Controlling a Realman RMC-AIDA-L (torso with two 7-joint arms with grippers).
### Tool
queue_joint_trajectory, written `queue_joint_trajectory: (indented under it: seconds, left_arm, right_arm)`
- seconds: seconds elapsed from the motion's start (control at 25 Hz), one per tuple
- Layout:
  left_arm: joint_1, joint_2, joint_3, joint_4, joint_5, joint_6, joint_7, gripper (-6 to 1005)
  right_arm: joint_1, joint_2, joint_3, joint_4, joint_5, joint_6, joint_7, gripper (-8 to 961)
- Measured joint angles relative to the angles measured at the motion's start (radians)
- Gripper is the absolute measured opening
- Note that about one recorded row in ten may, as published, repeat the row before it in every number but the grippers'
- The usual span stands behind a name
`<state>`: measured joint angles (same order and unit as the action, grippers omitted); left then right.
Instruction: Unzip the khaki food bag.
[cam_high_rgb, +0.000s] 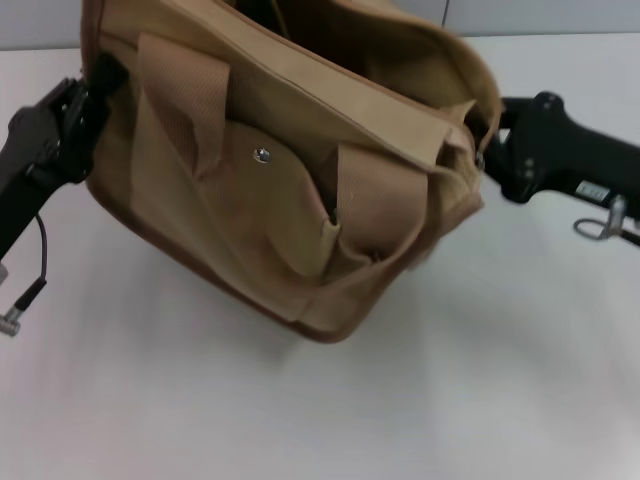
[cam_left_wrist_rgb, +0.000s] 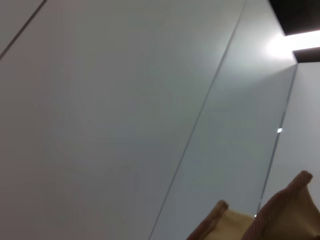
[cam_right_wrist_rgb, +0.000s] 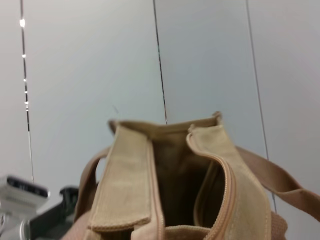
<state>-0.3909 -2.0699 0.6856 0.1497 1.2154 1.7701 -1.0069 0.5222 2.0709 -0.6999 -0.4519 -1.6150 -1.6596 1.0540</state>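
Bag (cam_high_rgb: 290, 190) hangs tilted above table (cam_high_rgb: 450, 400) between left claw (cam_high_rgb: 85, 105) and right claw (cam_high_rgb: 487, 140), mouth gaping; both claws nearly closed, gripping it. Best steadying both ends, checking zipper fully run.

Two matte black robot arms

The left black arm (cam_high_rgb: 40, 150) is blocky, trailing a thin black cable (cam_high_rgb: 40, 255) ending in a silver plug (cam_high_rgb: 18, 308); the right black arm (cam_high_rgb: 565, 150) is rounded, bearing a small white label (cam_high_rgb: 592, 189) and a silver metal clip (cam_high_rgb: 606, 222).
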Motion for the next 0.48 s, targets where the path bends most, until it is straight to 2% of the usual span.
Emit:
queue_joint_trajectory:
  seconds: [0.12, 0.24, 0.48]
  left_arm:
    - [0.017, 0.000, 0.023, -0.005, 0.000, -0.027, 0.010, 77]
    - [0.025, -0.002, 0.052, -0.016, 0.000, -0.079, 0.019, 129]
    - [0.029, -0.003, 0.056, -0.050, 0.000, -0.148, 0.028, 233]
  right_arm:
    - [0.009, -0.015, -0.003, -0.048, -0.004, 0.007, 0.122, 118]
    - [0.021, -0.027, -0.004, -0.064, -0.019, 0.033, 0.215, 129]
    - [0.022, -0.010, -0.008, -0.087, -0.036, 0.097, 0.238, 149]
